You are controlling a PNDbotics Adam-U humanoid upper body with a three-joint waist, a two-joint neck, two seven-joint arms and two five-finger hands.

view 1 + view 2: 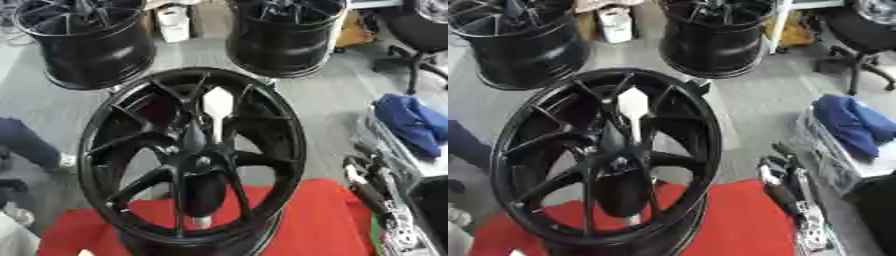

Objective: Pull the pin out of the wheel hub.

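A black multi-spoke wheel hub [192,155] stands tilted on a red cloth [324,220] in the middle of the view. A white, pointed piece [217,104] shows between the spokes just above the hub's centre [201,161], narrowing downward toward it. Another small white bit [201,221] shows low down behind the spokes. My right arm and hand [785,187], black with silver parts, hang to the right of the wheel, apart from its rim. My left hand shows in neither view.
Two more black wheels [87,45] [284,35] stand raised above the floor behind. A blue cloth [411,122] lies on a surface at the right, with an office chair [420,35] beyond it. A person's blue trouser leg [22,142] is at the left edge.
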